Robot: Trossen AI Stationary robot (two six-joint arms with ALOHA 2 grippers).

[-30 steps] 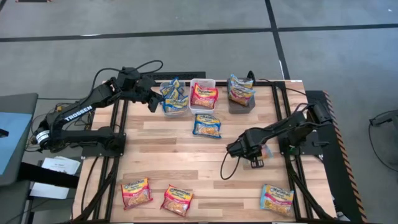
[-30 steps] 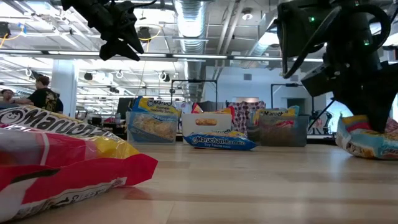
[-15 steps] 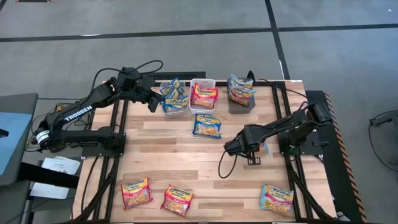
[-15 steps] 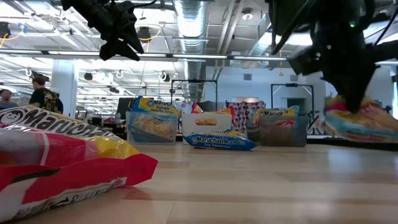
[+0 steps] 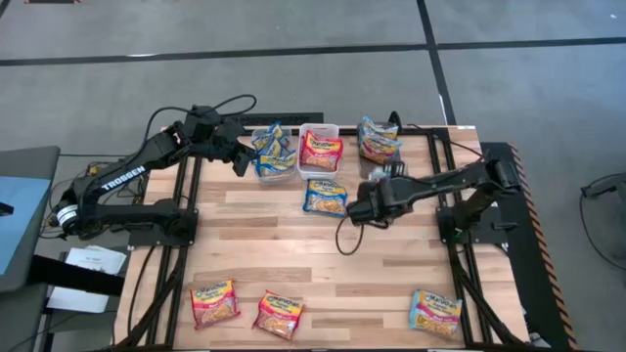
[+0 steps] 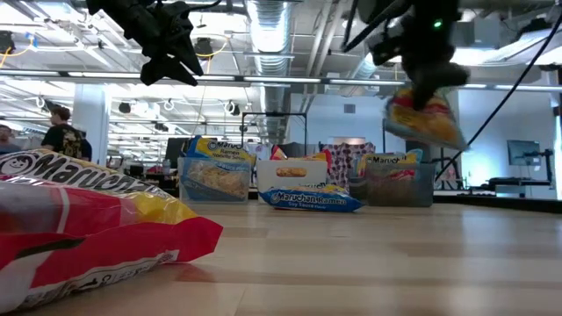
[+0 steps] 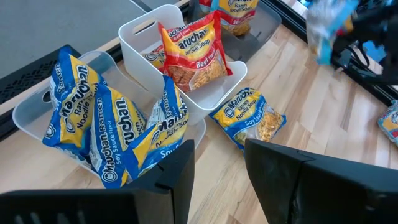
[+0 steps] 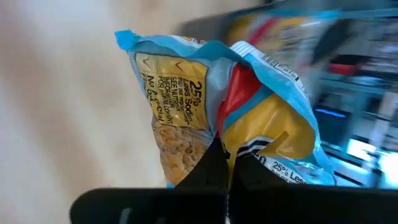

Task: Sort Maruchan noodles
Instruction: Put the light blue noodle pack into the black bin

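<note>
A: What was the right gripper [image 8: 225,163] doing?

B: Its fingers were pinched together on a light-blue-trimmed Maruchan packet [image 8: 217,106], crumpled, with a yellow noodle picture, a red patch and "25% Less Sodium" print. It hung in the air just in front of the dark grey bin [image 5: 379,161], clear of the table [image 5: 284,264].

A: And the bins?

B: Taking the white bin [image 5: 319,150] as the marker: it held a red-trimmed beef packet [image 7: 189,53] standing upright. The clear bin [image 7: 37,118] just to its left held several blue-and-yellow packets [image 7: 109,127], leaning every way. The dark grey bin on its right held light-blue-trimmed packets [image 5: 378,140].

A: Anything loose?

B: One blue-trimmed packet [image 5: 326,197] lay flat on the table just in front of the white bin. Well in front of it, near the table's front edge, lay two pink-trimmed packets [image 5: 214,302] [image 5: 279,314] to the left and one light-blue-trimmed packet [image 5: 435,312] to the right.

A: The left gripper [image 5: 240,161]?

B: It hovered just left of the clear bin, fingers [image 7: 177,180] apart, holding nothing.
</note>
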